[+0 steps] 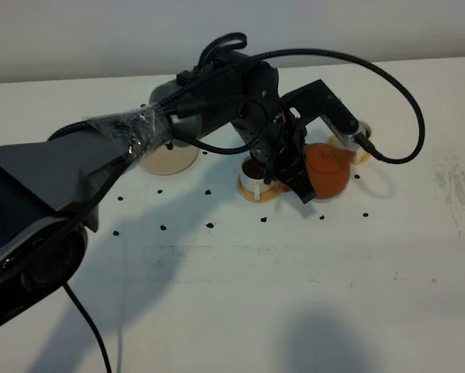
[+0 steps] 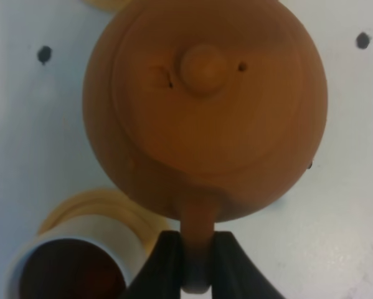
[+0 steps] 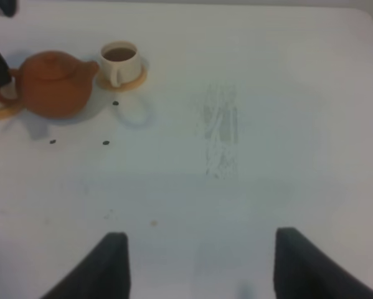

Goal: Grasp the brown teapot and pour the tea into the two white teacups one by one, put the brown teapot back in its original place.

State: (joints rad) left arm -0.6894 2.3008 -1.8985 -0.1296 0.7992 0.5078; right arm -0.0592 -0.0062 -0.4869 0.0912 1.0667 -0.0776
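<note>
My left gripper [image 2: 197, 261] is clamped on the brown teapot [image 2: 205, 106] handle, pot just ahead, 1 filled teacup [image 2: 80, 268] beside my jaws. Probably it hangs low; swinging could knock this cup.

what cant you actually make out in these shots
- Cream saucer: exterior high view, mostly hidden behind the left arm.
- Cup near the left tool: exterior high, half covered by the tool; left wrist view cuts it at the edge.
- Teapot spout: out of frame past the top edge in the left wrist view.
- Whether the teapot touches the table: no view settles it.
- Small dark specks: too small to identify.
</note>
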